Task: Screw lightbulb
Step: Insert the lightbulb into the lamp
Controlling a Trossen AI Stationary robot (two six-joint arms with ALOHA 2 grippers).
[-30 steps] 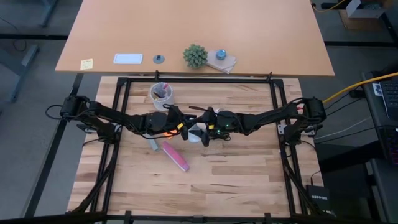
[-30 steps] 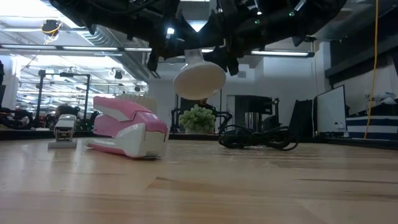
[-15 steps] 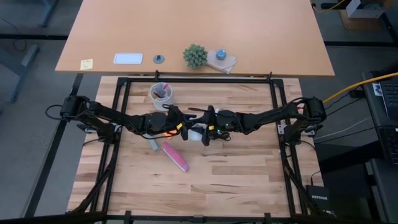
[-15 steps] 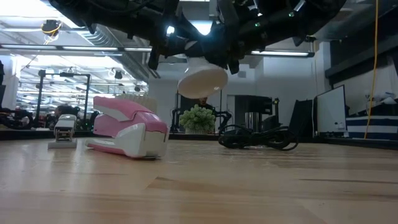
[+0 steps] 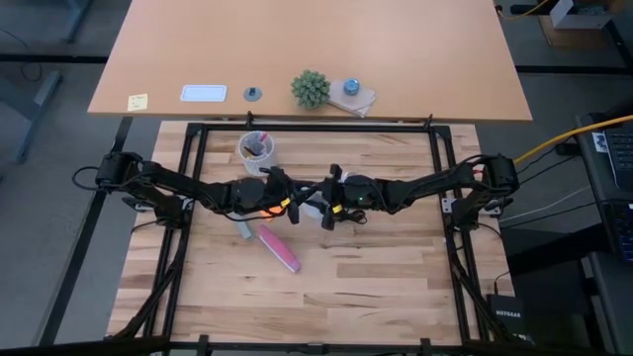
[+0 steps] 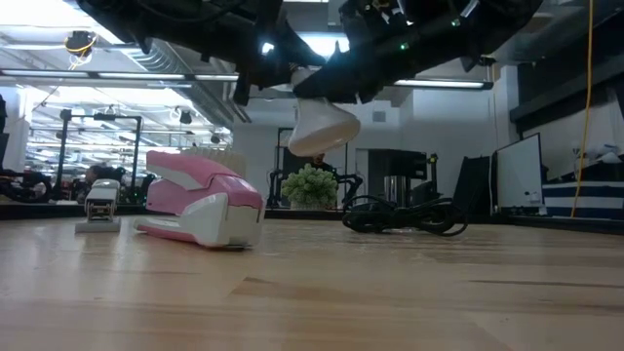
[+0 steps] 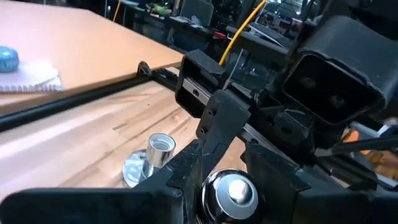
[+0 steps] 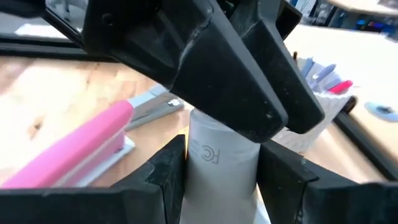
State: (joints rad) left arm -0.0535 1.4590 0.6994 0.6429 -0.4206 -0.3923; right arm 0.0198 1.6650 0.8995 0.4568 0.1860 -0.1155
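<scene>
The lightbulb [image 6: 322, 127] is small and white. It hangs tilted above the middle of the table, its round top down. My two grippers meet at it. My left gripper [image 5: 300, 203] comes from the table's left and is shut on it. My right gripper [image 5: 324, 210] comes from the right and is shut on its white neck. The shiny metal socket [image 7: 152, 158] stands on the table beyond them, and its black cord [image 6: 400, 214] lies nearer the front. My left gripper pinches the bulb's metal screw base [image 7: 230, 193] between its two fingers, coming nearly level from the table's left. The bulb is lifted clear of the table. My right gripper has the bulb's white neck [image 8: 221, 155] between its two fingers [image 8: 163, 177], just below the left fingers. It comes from the table's right, slanting slightly down.
A pink stapler [image 5: 279, 247] and a small grey tool [image 5: 243, 229] lie on the table near the bulb's left. A white cup with pens [image 5: 256, 149] stands at the far left. The wood desk behind holds a small plant [image 5: 311, 89].
My right gripper has rolled and shut on the bulb's neck; a second ago its fingers stood wider apart. The bulb has tipped, so that its round top points more downward. Neither arm has shifted place.
</scene>
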